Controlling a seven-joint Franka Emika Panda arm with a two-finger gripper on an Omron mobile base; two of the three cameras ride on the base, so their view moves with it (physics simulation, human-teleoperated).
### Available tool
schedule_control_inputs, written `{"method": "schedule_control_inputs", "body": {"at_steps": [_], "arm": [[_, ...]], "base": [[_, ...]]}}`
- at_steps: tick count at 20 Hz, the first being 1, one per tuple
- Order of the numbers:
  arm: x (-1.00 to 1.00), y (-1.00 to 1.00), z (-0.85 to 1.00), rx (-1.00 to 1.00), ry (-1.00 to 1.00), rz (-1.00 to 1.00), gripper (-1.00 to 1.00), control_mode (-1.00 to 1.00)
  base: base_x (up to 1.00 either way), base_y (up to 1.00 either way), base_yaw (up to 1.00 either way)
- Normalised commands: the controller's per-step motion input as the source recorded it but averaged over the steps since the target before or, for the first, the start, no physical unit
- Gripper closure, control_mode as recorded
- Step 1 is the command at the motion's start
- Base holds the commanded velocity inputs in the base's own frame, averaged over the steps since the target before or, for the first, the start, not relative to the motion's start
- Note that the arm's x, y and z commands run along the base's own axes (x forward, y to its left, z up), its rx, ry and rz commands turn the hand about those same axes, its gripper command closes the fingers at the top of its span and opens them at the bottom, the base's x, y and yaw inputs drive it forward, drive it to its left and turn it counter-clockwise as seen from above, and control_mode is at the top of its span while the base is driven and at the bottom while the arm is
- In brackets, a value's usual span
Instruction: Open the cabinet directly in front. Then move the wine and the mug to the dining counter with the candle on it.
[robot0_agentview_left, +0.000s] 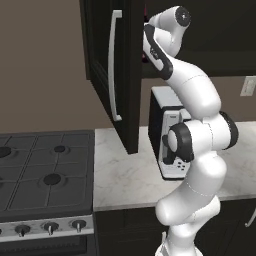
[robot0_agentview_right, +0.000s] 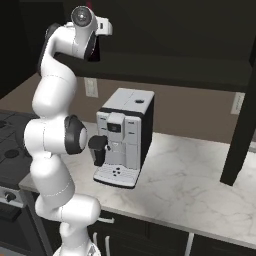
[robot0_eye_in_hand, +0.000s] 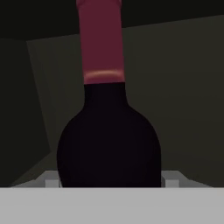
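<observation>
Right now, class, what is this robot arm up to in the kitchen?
The white arm reaches up into the open dark wall cabinet above the marble counter. Its gripper is right at a dark wine bottle with a red neck, standing upright on the shelf, with a finger on each side of the body. Whether it has gripped yet is unclear. A coffee machine sits on the counter below.

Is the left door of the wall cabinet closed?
No, the cabinet door stands swung open over the counter, with its pale handle facing the stove.

You see the wine (robot0_eye_in_hand: 108, 144) dark with a red neck; black-brown cabinet (robot0_agentview_left: 125, 75); white-grey marbled counter (robot0_agentview_right: 200, 185); silver-white coffee machine (robot0_agentview_right: 125, 140)
</observation>
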Motion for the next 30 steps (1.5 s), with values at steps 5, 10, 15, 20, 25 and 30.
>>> {"method": "schedule_control_inputs", "body": {"at_steps": [5, 10, 15, 20, 25, 30], "arm": [[0.0, 0.0, 0.0, 0.0, 0.0, 0.0, 1.0, -1.0], [-0.01, 0.0, 0.02, 0.0, -0.04, 0.0, 1.0, -1.0], [0.0, 0.0, 0.05, 0.0, -0.08, -0.02, 1.0, -1.0], [-0.06, 0.0, 0.0, 0.0, -0.04, 0.0, 1.0, -1.0], [-0.47, -0.02, 0.03, 0.0, -0.26, 0.0, 1.0, -1.0], [-0.2, 0.0, 0.0, 0.0, 0.0, 0.0, 1.0, -1.0]], "base": [[0.0, 0.0, 0.0], [0.0, 0.0, 0.0], [0.0, 0.0, 0.0], [0.0, 0.0, 0.0], [0.0, 0.0, 0.0], [0.0, 0.0, 0.0]]}}
